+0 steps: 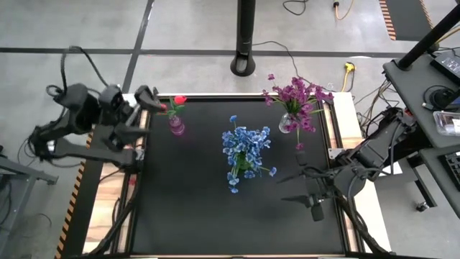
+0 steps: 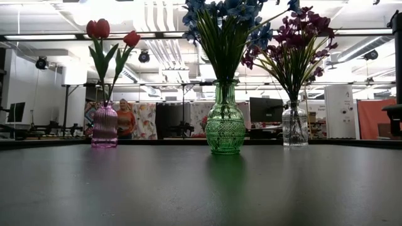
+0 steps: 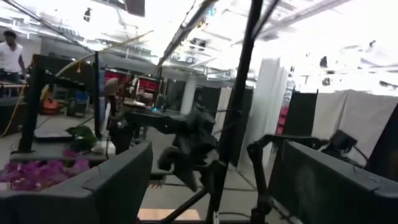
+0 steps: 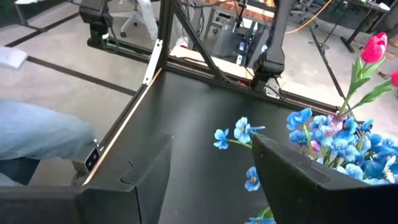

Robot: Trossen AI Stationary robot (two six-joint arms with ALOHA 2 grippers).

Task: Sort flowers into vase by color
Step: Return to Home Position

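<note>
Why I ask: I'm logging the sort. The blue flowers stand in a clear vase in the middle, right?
No: the blue flowers stand in a green vase in the middle, as the low view shows. The clear vase holds the purple sprays.

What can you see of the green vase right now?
The green vase is see-through green glass with a patterned round belly, narrow neck and flared lip. It stands upright near the middle of the black table, between the pink vase and the clear vase, apart from both. It holds the blue flowers, their green stems showing through the glass. The left gripper and right gripper, both open, are clear of it.
</note>
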